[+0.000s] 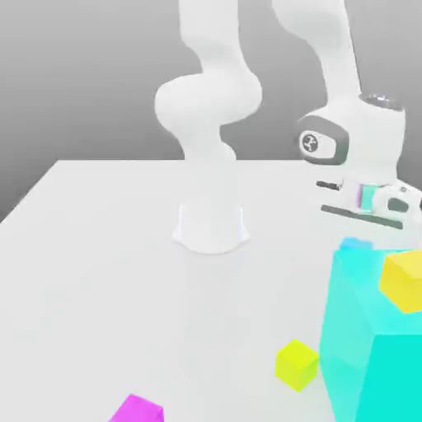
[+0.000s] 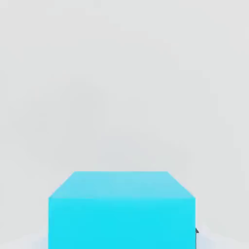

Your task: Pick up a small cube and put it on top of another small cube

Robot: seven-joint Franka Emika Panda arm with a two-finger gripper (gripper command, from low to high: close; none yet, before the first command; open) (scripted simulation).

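The small cube [image 1: 356, 244] is sky-blue and rests on the white table [image 1: 99, 272]; just its top shows behind the huge cyan block [image 1: 371, 346] at the exterior view's right. My gripper [image 1: 359, 234] comes straight down onto it from the white hand above and is shut on it. In the hand view the small cube [image 2: 121, 209] looms close, squarely in the grip, with a dark sliver of a fingertip [image 2: 196, 231] at its side. The cube looks level and still on the table.
A yellow cube [image 1: 404, 280] lies tilted on the huge cyan block. Another yellow cube [image 1: 297, 363] sits on the table to the left of that block, and a magenta cube [image 1: 136, 410] lies near the front edge. The arm's base [image 1: 211, 227] stands mid-table.
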